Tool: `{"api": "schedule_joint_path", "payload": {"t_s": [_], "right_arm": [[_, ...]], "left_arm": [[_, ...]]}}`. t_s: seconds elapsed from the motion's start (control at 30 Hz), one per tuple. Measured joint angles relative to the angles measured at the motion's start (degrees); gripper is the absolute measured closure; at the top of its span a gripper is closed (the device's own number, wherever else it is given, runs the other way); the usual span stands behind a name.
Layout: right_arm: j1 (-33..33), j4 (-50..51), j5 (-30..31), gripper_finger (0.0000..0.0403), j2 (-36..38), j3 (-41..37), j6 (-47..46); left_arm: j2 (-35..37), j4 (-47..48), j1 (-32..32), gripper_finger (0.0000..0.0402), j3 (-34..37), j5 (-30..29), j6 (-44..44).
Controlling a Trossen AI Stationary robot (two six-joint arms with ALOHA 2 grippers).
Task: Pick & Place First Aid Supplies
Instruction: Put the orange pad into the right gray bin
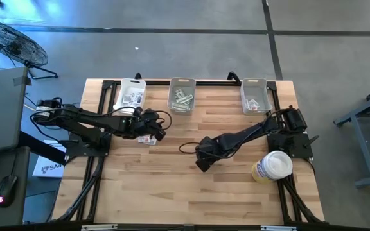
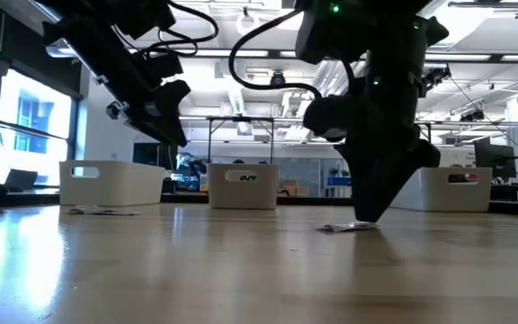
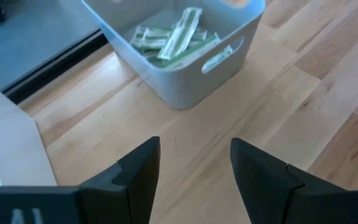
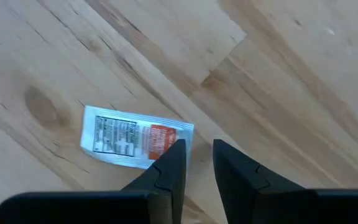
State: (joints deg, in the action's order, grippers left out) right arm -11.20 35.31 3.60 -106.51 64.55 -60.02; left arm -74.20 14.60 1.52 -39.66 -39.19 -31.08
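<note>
My right fingers (image 4: 196, 163) point down at the middle of the tabletop (image 1: 172, 186), parted only by a slim gap and clamped on nothing. One tip sits at the edge of a white packet with a red mark (image 4: 135, 138) lying flat on the wood; whether it touches the paper or just overlaps it in my wrist view, I cannot tell. From the low view the same packet (image 2: 347, 227) shows only as a thin sliver under my right fingers (image 2: 367, 214).

My left fingers (image 3: 194, 171) are half open and empty, raised above the tabletop toward the left rear. Just beside them in the high view lies another small packet (image 1: 148, 139), partly covered by the arm, its print unreadable.

Farther back, three white and grey bins stand along the far edge. The middle bin (image 3: 185, 74) holds pale green strips (image 3: 173, 38); its far rim is cut off in my left wrist view. The left bin (image 1: 131, 94) holds white packets, too small to tell apart, and the right bin (image 1: 255, 96) has a few items I cannot make out. A white-and-yellow tub (image 1: 273, 166) stands near the right arm's base.
</note>
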Motion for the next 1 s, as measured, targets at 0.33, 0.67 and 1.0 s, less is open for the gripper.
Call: {"api": "schedule_joint_path", "payload": {"t_s": [0.33, 0.67, 1.0], "right_arm": [[-0.04, -1.56, 0.51, 0.0329, 0.01, -0.02, 3.76], [-0.04, -3.74, -0.11, 0.0329, -0.57, -0.24, 7.9], [-0.04, -3.65, 0.11, 0.0329, -1.54, 0.09, 9.1]], "left_arm": [[-0.01, -1.37, 0.0, 0.0209, 0.0, 0.55, 1.34], [0.01, -1.3, 0.0, 0.0209, 0.0, 0.7, 1.34], [0.01, -1.19, 0.0, 0.0209, 0.0, 0.69, 1.43]]}}
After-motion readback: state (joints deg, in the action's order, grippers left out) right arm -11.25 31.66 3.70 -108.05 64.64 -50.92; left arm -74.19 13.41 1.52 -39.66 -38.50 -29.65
